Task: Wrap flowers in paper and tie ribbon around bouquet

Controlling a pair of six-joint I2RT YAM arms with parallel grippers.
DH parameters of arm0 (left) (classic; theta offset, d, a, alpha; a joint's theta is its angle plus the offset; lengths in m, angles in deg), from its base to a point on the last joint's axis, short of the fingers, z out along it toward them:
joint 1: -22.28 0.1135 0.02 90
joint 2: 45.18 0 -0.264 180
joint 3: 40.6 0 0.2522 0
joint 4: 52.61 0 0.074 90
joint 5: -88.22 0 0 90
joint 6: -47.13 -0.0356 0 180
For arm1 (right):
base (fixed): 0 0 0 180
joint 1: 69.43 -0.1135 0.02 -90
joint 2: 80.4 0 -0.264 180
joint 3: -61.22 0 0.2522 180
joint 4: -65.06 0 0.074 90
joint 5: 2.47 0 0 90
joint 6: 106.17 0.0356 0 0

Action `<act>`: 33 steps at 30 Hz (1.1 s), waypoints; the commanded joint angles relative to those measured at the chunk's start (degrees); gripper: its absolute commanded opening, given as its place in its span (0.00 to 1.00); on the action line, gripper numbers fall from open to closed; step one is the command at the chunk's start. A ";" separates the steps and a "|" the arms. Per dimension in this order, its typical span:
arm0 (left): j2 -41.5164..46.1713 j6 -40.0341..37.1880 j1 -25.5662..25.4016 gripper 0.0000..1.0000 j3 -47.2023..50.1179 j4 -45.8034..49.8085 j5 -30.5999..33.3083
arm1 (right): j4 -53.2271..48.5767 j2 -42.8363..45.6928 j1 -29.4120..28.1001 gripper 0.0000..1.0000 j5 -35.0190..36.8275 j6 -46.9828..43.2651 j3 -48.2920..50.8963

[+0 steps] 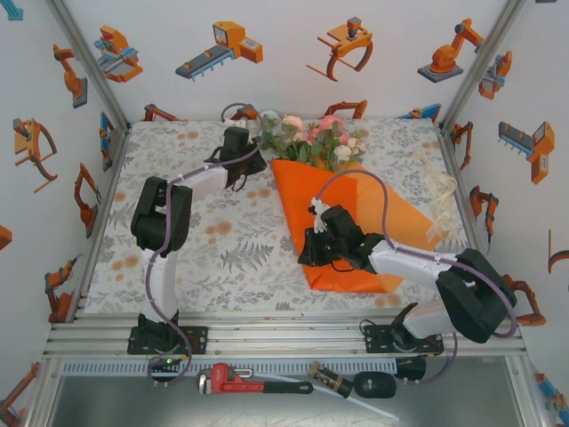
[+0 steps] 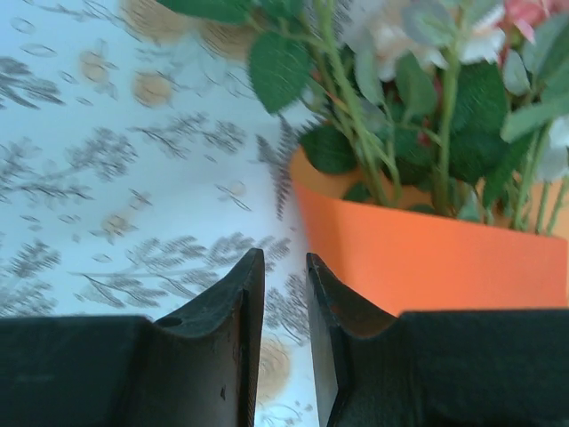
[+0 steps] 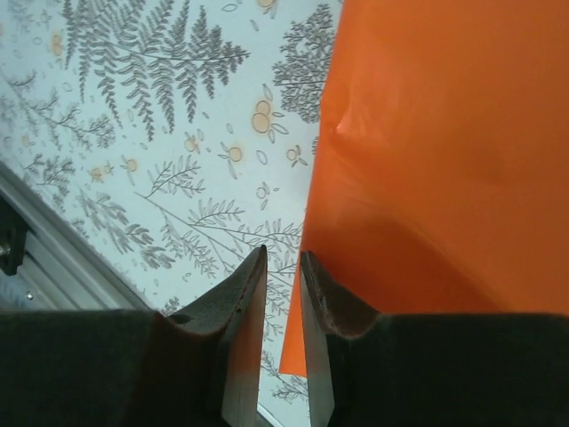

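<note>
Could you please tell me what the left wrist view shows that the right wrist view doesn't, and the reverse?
Left wrist view: the flowers, with green leaves and stems rising out of the orange paper at its upper edge, beyond the left gripper. Right wrist view: an aluminium rail at lower left, and the right gripper at the paper's side edge. Shared: the orange paper and the floral tablecloth.

The top camera is looking steeply down from behind the robot, covering the whole table (image 1: 222,258). Each wrist camera is peering closely past its own jaws, sharing with it the flowers (image 2: 391,44) and paper (image 2: 427,258) ahead-right of the left jaws, paper edge ahead of the right.
</note>
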 commanded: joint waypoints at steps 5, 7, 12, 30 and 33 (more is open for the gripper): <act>9.13 5.74 -1.62 0.28 5.27 -1.67 -6.09 | 0.66 9.00 0.52 0.32 1.97 2.77 0.79; 10.43 5.98 -4.60 0.28 6.57 -0.75 -5.56 | 0.14 11.56 2.04 0.32 7.21 4.91 2.76; 6.81 4.41 -9.66 0.24 5.47 0.08 -2.82 | 0.75 11.49 3.25 0.31 8.14 5.31 4.35; 7.55 7.38 0.21 0.29 3.13 0.53 -3.84 | -7.45 15.01 10.62 0.44 0.14 6.19 -0.46; 14.96 8.37 -2.39 0.29 8.69 0.18 -5.00 | -15.19 22.20 20.42 0.58 8.37 7.57 -0.94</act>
